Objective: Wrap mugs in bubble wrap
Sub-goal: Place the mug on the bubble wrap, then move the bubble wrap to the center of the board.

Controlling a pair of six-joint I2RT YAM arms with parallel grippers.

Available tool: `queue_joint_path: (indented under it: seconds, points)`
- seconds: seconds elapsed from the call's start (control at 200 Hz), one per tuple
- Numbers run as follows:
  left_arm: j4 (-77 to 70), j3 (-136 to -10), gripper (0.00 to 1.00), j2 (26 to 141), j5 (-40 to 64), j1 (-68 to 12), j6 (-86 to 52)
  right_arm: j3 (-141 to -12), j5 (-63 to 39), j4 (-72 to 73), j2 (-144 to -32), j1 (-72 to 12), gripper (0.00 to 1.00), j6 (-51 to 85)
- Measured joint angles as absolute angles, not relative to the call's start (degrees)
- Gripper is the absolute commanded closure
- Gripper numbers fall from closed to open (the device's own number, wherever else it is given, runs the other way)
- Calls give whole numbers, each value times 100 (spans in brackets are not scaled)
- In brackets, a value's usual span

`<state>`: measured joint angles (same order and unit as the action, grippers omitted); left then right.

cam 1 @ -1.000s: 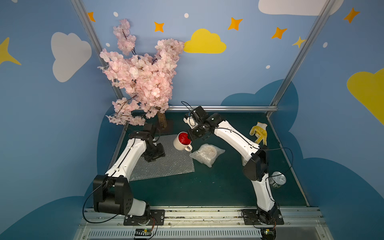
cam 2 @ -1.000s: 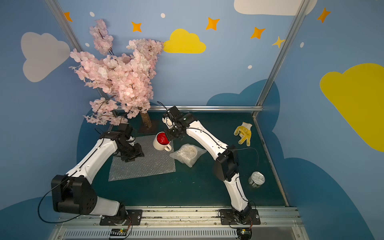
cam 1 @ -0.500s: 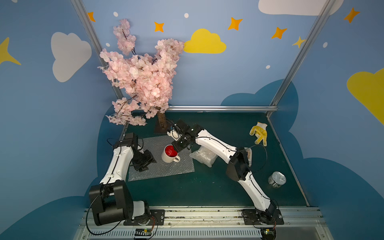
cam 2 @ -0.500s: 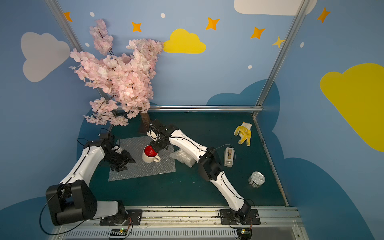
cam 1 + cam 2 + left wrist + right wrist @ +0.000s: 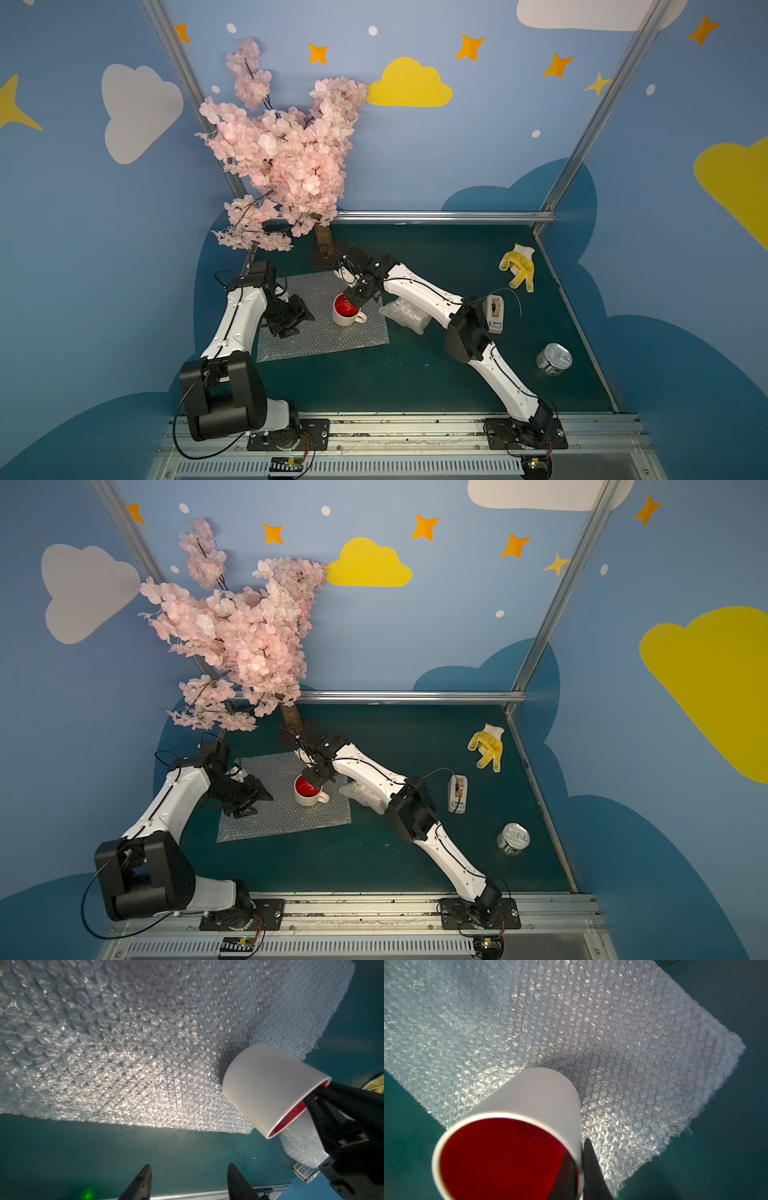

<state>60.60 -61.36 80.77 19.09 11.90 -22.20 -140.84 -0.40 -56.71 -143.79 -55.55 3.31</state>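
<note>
The right gripper (image 5: 581,1169) pinches the rim of the red-lined mug (image 5: 347,310), which stands on the flat bubble wrap sheet (image 5: 320,332); the left gripper (image 5: 188,1183) hovers half-open, empty. A careless release could tip the mug or drag the sheet.

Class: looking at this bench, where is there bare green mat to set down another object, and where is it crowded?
Free: the near strip between the flat bubble wrap and the can; the far stretch between the tree trunk and the glove. Crowded: around the red-lined mug, the wrapped bundle and both arms.
</note>
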Motion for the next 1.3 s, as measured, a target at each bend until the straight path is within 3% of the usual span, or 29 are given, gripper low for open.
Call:
queue_joint_path:
  seconds: [0.39, 0.536, 0.646, 0.846, 1.081, 1.301]
  points:
    - [6101, -6311, 42, 8165, 2045, 1138, -2185, -14175, -167, -5634, -14387, -5577, 62, 233]
    - [6101, -6388, 43, 8178, 2051, 985, -2185, -14042, -158, -5527, -14258, -5586, 39, 268]
    - [6123, -6523, 43, 8309, 1938, 790, -2187, -13659, 36, -5459, -13817, -5586, 31, 287]
    - [6117, -6814, 43, 8486, 1758, 414, -2228, -13096, 342, -5433, -12508, -5426, 29, 333]
    - [6104, -7065, 43, 8735, 1599, 200, -2239, -12119, 701, -5537, -11174, -4602, 29, 467]
    - [6119, -7389, 43, 8829, 1455, -10, -2224, -10643, 886, -5603, -10648, -3892, 37, 628]
